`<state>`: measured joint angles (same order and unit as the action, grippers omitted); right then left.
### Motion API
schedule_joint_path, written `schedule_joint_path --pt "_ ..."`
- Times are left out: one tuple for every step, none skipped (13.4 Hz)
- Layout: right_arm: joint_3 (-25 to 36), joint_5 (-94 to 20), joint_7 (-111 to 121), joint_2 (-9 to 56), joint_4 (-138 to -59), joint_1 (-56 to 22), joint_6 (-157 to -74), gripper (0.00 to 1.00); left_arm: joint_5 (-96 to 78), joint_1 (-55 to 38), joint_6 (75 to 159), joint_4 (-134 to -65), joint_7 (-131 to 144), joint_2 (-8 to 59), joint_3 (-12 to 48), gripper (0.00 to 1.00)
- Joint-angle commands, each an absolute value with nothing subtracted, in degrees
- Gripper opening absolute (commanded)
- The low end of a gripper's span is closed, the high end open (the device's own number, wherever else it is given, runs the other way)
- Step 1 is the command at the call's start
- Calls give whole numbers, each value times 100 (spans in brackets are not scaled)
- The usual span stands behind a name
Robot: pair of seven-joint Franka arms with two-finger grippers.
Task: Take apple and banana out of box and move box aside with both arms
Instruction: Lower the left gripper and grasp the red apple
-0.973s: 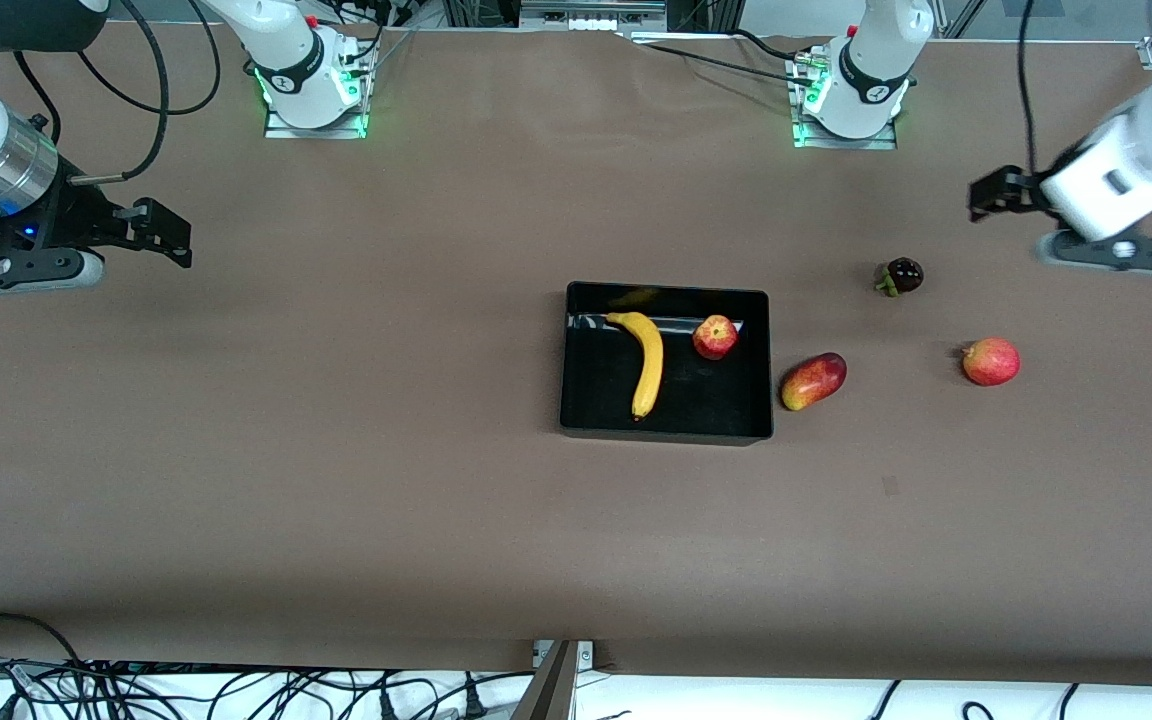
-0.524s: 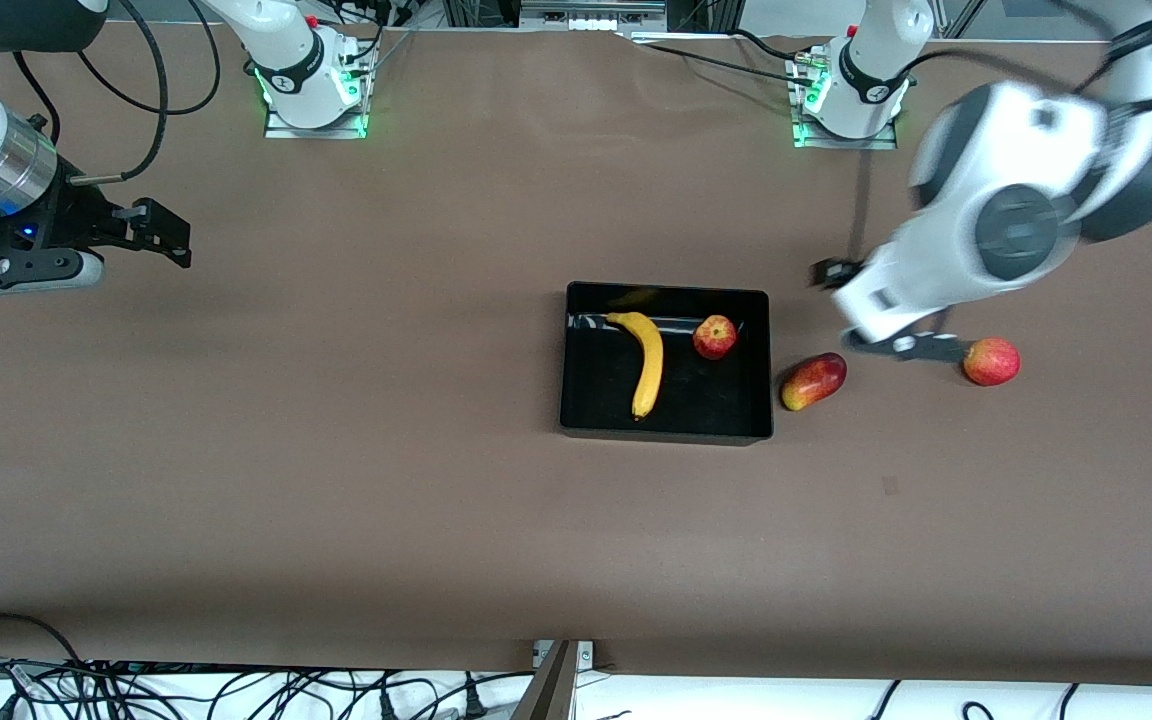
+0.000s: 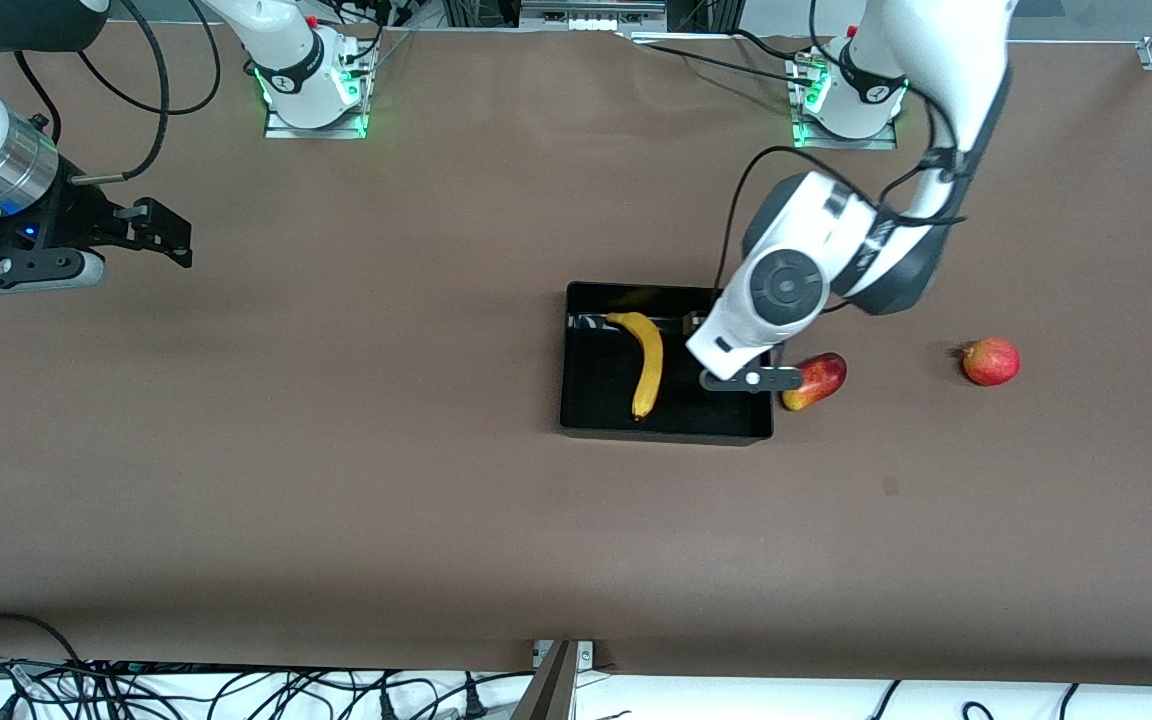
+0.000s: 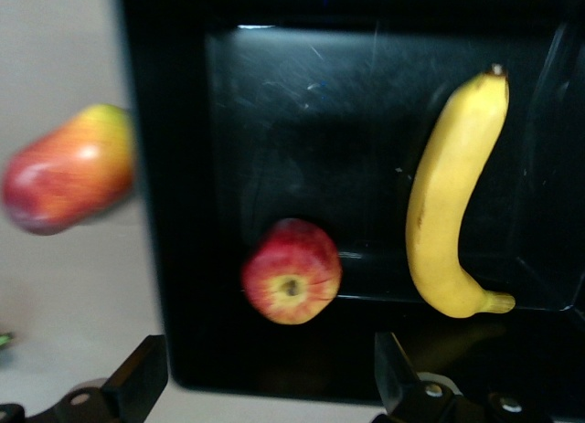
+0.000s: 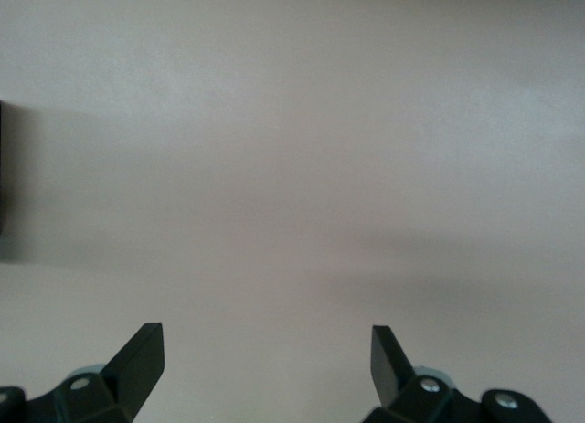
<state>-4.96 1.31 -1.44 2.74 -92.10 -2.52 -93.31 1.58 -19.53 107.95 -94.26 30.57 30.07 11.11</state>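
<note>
Now left gripper [image 4: 265,386] spread over box [image 3: 576,400], banana [image 3: 648,362], apple [image 4: 292,284] inside

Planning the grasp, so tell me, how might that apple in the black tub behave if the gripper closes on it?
The apple looks round and glossy, so it may slip or roll toward the banana. It probably stays firm. The tub wall beside it could crowd one finger.
</note>
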Motion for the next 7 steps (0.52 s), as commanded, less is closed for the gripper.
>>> schedule_joint_path --pt "-510 105 -158 290 -9132 -264 -9150 100 316 -2118 10934 -9571 3208 3155 1099 100" --pt "-510 105 -167 290 -9132 -264 -9123 100 308 -2109 10942 -9589 3208 3268 1099 100" --pt "-510 105 -167 290 -9132 -264 -9123 100 316 -2109 10942 -9589 3217 3391 1099 100" --pt "-510 105 -167 290 -9132 -264 -9123 100 334 -2127 10942 -9589 3278 3462 1081 100" --pt "-510 105 -167 290 -9132 -264 -9123 100 525 -2144 10968 -9589 3304 3472 1090 100" --pt "-510 114 -167 290 -9132 -272 -9132 100 814 -2145 11030 -9615 3313 3524 1099 100" --pt "-510 114 -167 290 -9132 -272 -9132 100 948 -2153 11082 -9624 3322 3611 1099 100"
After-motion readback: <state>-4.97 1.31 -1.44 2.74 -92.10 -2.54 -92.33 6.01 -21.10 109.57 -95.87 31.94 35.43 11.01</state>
